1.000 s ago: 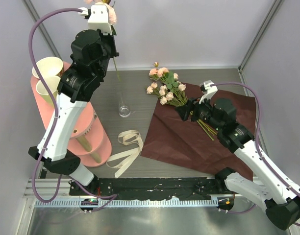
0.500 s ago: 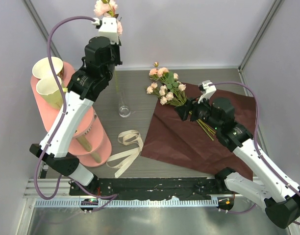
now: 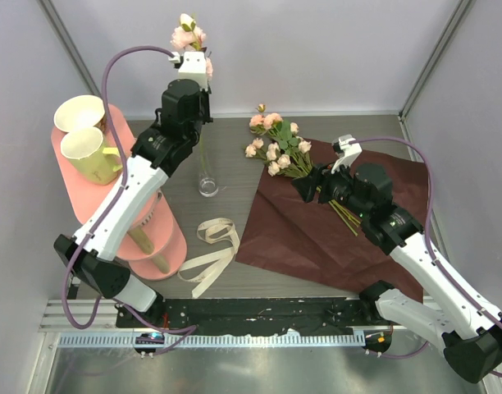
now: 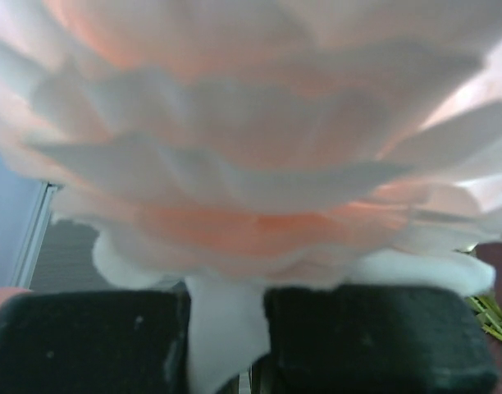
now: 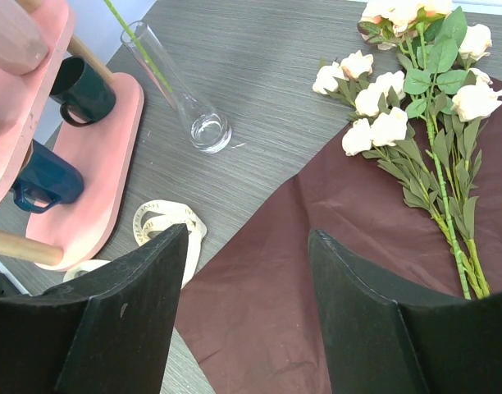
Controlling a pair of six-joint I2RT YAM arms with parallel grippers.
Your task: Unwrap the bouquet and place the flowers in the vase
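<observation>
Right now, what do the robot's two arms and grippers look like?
The left arm and right arm have white shells with black joints. A purple cable loops along each. The left gripper and right gripper have chunky black fingers beside a white housing. No markings are legible.

Items I log apart from the job:
1. Table [image 3: 235,139], grey wood-grain top.
2. Pink mug rack [image 3: 70,176], tiered, standing at the table's left side, with wooden pegs [image 3: 144,244] jutting from it.
3. Cream cup [image 3: 79,112], mouth up, at the rack's top.
4. Yellow-green mug [image 3: 87,152], just beside and in front of the cream cup.
5. Dark teal mug [image 5: 83,89] and dark blue mug [image 5: 46,176], both low on the rack.
6. Pale grey wall panels [image 3: 317,49] behind and at both sides.
</observation>
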